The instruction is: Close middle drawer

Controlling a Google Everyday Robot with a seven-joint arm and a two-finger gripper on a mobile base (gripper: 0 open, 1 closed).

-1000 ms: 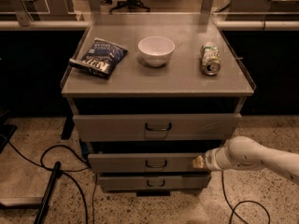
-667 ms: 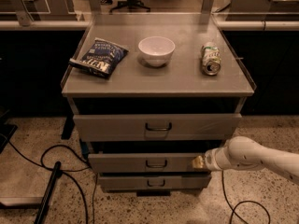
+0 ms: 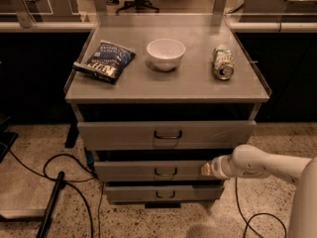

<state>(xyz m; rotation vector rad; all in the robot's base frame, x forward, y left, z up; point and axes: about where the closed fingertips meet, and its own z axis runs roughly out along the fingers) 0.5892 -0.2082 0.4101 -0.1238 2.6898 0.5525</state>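
Note:
The middle drawer (image 3: 148,171) is the second of three grey drawers in the cabinet, with a small dark bar handle (image 3: 165,172) at its centre. Its front stands slightly forward of the lowest drawer (image 3: 163,192). My gripper (image 3: 207,169) is at the end of a white arm reaching in from the right. It rests against the right end of the middle drawer's front. The top drawer (image 3: 166,134) sits above with a taller front and stands out furthest.
On the cabinet top (image 3: 198,88) lie a blue chip bag (image 3: 105,61), a white bowl (image 3: 166,52) and a tipped green can (image 3: 223,62). Black cables (image 3: 59,165) and a dark pole (image 3: 49,209) lie on the speckled floor at left. Another cable (image 3: 247,217) curls at right.

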